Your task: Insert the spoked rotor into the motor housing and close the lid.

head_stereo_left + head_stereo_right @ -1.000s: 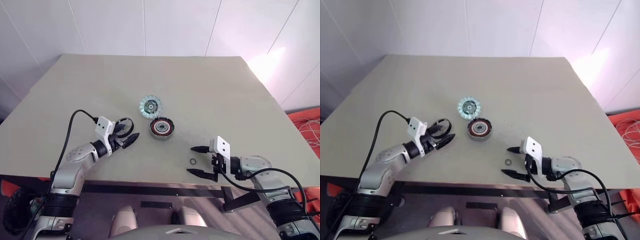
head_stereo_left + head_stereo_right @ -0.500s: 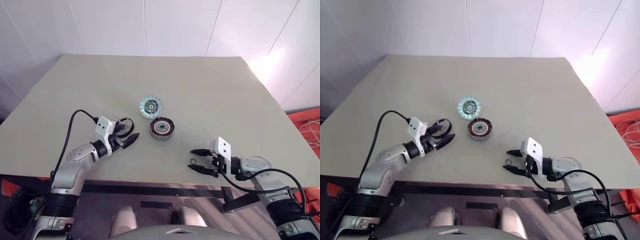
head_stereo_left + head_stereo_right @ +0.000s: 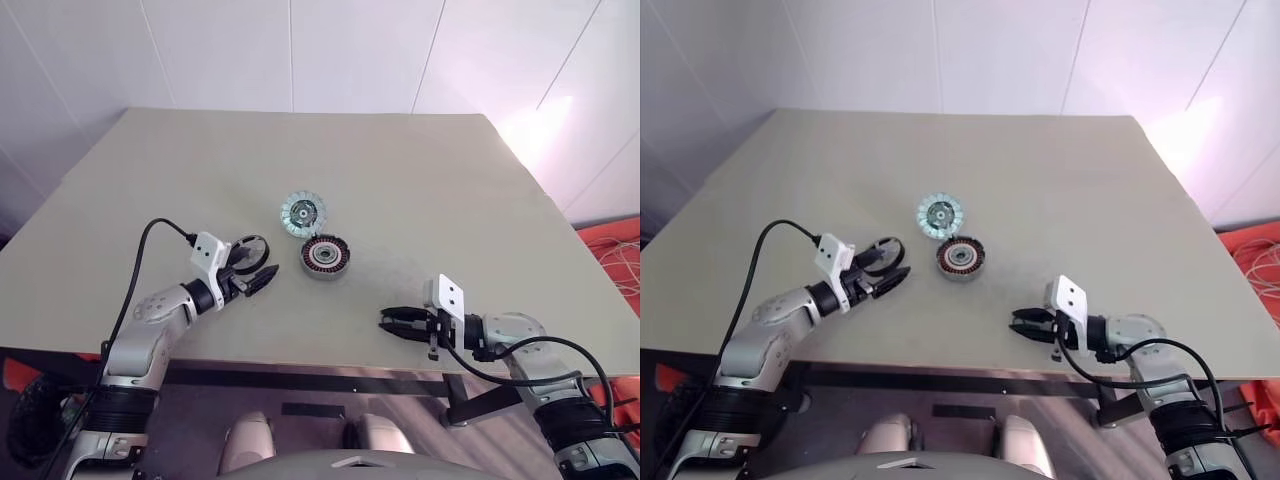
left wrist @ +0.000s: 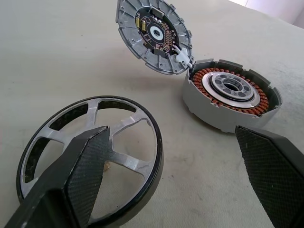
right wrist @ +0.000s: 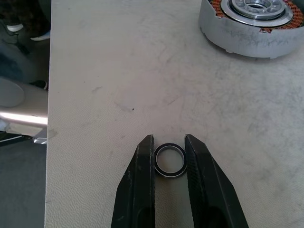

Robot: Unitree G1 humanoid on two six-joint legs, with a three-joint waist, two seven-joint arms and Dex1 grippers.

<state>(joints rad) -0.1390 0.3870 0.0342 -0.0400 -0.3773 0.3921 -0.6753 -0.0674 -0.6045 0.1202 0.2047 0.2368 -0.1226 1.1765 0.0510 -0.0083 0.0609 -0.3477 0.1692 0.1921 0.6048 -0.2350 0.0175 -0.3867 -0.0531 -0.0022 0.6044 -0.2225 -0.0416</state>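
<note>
The spoked rotor (image 4: 90, 156), a silver wheel with a dark rim, stands tilted on the table. My left gripper (image 3: 262, 262) stands open at it, one finger over the wheel and the other beside it. Just beyond sits the motor housing (image 3: 324, 256), its copper windings and open centre showing. The lid (image 3: 302, 213), a segmented silvery disc, lies behind the housing and touches it. Near the table's front edge my right gripper (image 5: 168, 142) is shut on a small dark ring (image 5: 169, 160) that lies flat on the table, a finger against each side.
The beige table (image 3: 420, 180) stretches wide behind and beside the parts. Its front edge (image 3: 300, 360) runs just below both grippers. The left arm's black cable (image 3: 140, 270) loops over the table's left side.
My right gripper's fingers have closed from wide open onto the small ring. The left gripper and the motor parts have not moved.
</note>
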